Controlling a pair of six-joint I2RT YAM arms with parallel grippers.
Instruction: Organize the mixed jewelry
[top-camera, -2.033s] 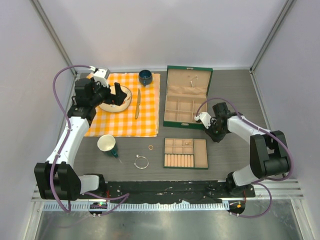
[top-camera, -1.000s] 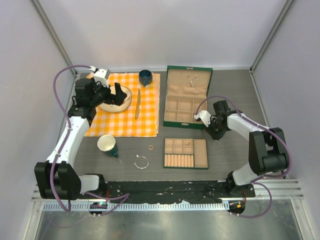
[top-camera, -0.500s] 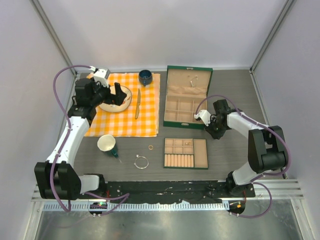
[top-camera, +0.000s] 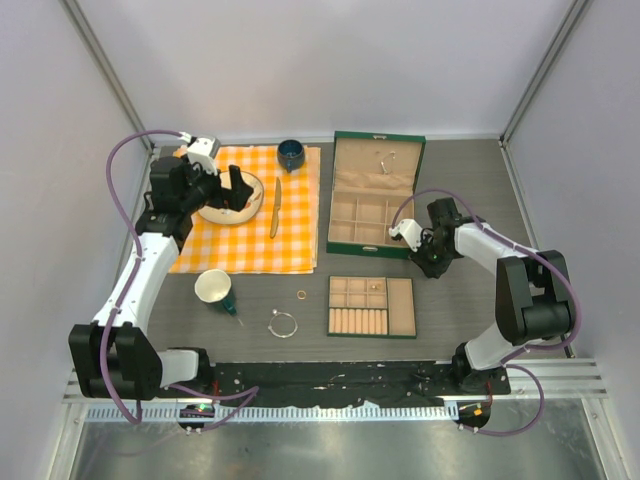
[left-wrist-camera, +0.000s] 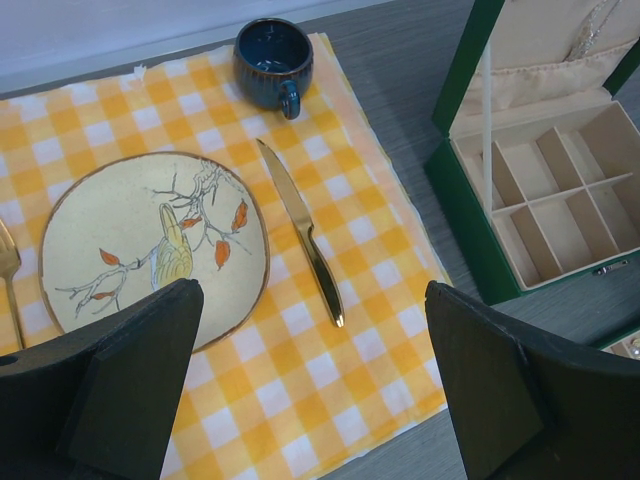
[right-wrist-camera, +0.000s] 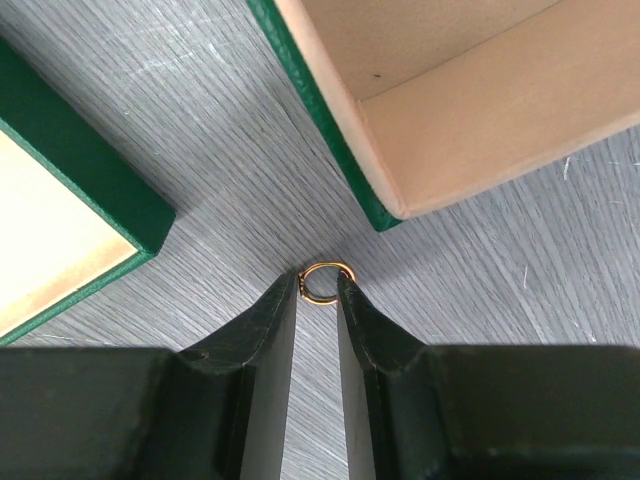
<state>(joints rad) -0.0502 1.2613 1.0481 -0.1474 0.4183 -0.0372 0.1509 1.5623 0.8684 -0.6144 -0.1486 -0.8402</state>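
One small gold ring (right-wrist-camera: 326, 265) is clamped at tips of right gripper (right-wrist-camera: 320, 292); prob. light, stiff, slippery, best gripped across band.

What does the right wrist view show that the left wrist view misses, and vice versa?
Right wrist only: the right pincer pinching a gold ring at its fingertips. Left wrist only: the open left pincer, plate, knife, blue cup, checked cloth. Both: the green box.
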